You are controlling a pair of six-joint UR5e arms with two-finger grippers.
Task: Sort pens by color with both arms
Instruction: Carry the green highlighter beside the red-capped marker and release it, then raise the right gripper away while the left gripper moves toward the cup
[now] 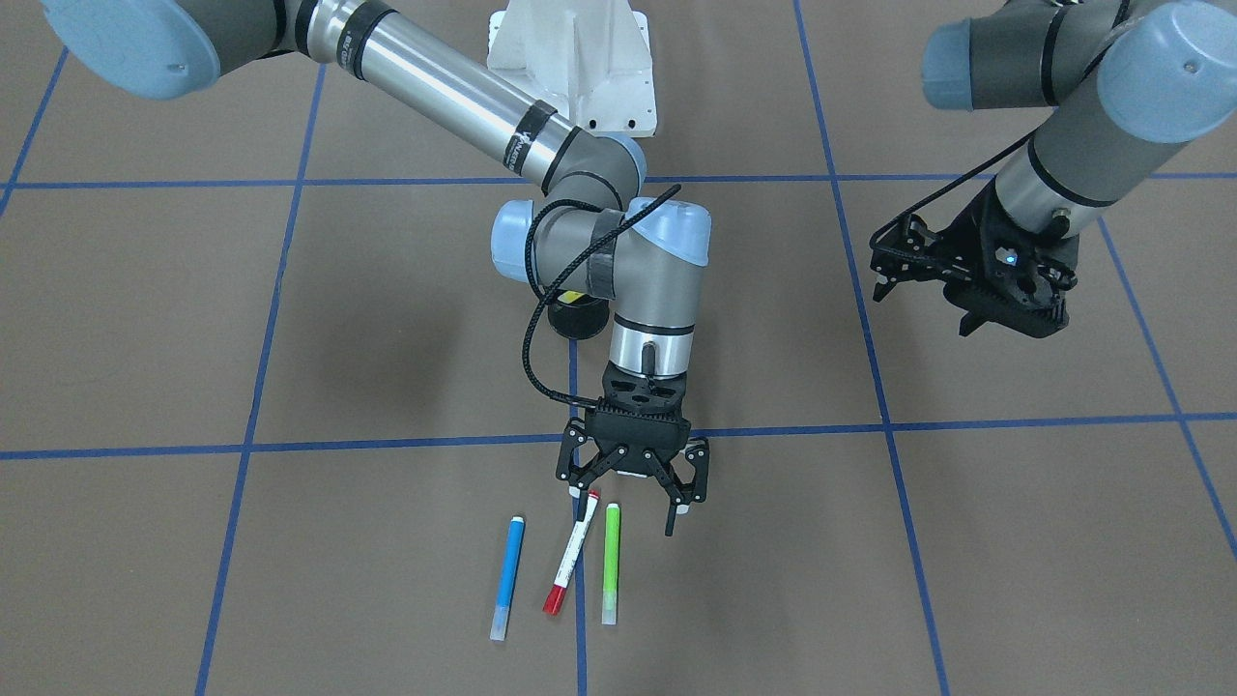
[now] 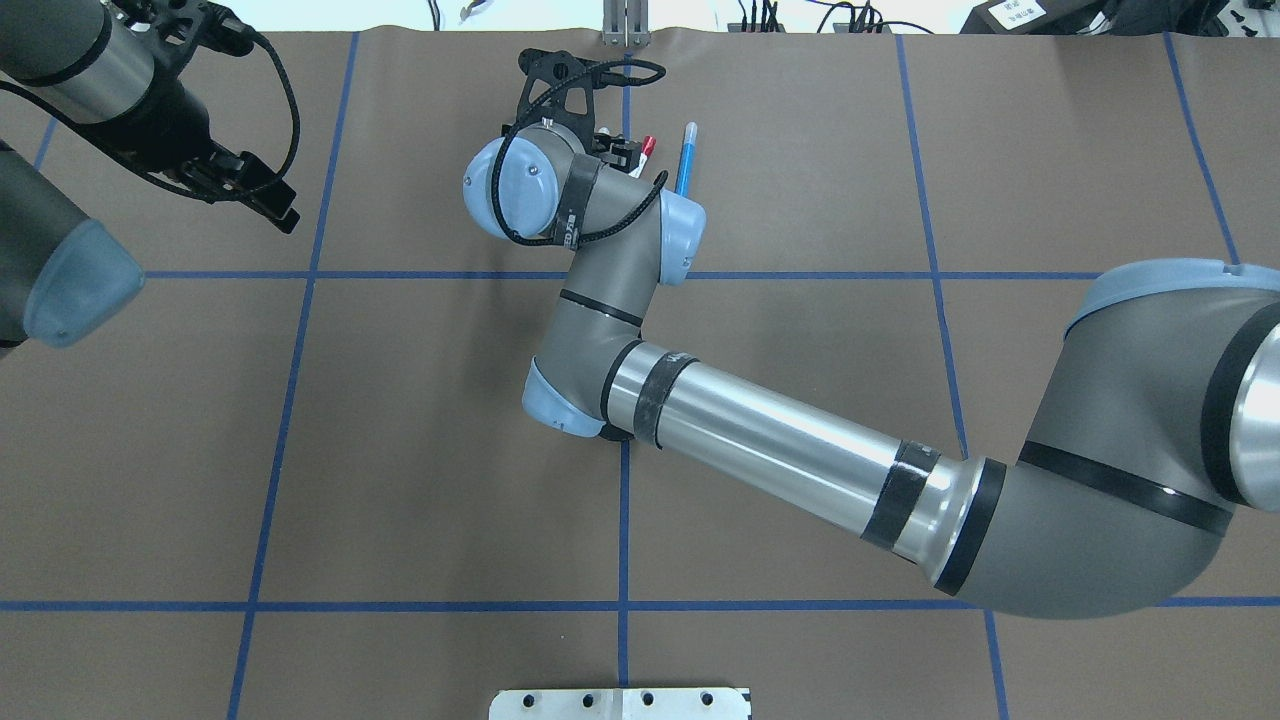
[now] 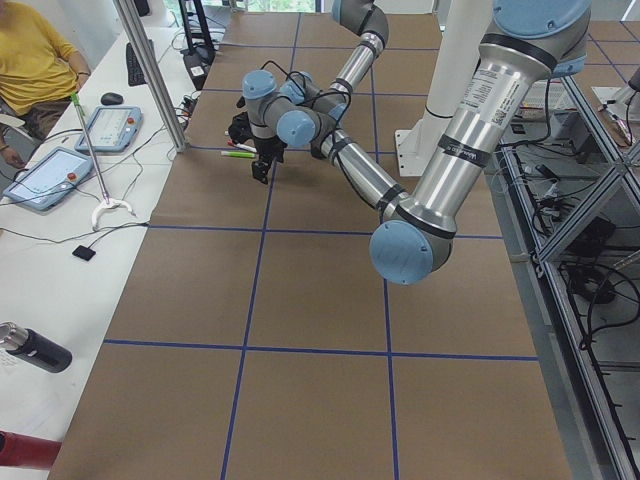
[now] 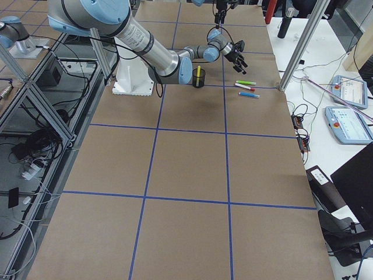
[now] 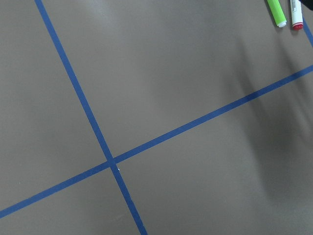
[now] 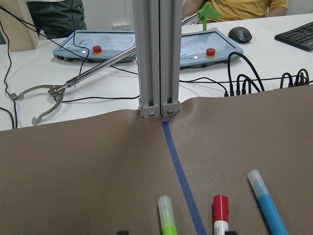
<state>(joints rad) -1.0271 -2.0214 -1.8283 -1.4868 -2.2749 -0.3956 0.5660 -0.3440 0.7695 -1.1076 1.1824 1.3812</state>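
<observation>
- Front-facing view: the right arm's black two-finger right gripper (image 1: 628, 507) hangs with its fingers spread wide and nothing between them. It is over the robot-side ends of a white-barrelled marker pen with a red cap (image 1: 572, 565) and a slim green marker pen (image 1: 611, 564). A slim blue marker pen (image 1: 507, 577) lies just beside them on the brown paper-covered table (image 1: 290, 338). The black left gripper (image 1: 924, 309) is well apart, looks spread and is empty.
- Overhead view: the right arm's wrist hides most of the pens. Only the red cap and the blue barrel show.
- Left side view: the far arm reaches down to the pens, and a person in a yellow shirt (image 3: 30, 60) sits at the white bench.
- Right side view: a yellow pen (image 4: 199, 70) stands upright in a black mesh cup (image 4: 199, 80), near the three flat pens.
- Left wrist view: crossed blue tape lines (image 5: 112, 161) fill the picture, with the green and red-capped ends in the top corner.
- Right wrist view: the three pens lie side by side and apart. A tape line runs between green and red-capped towards a grey aluminium post (image 6: 157, 58).
</observation>
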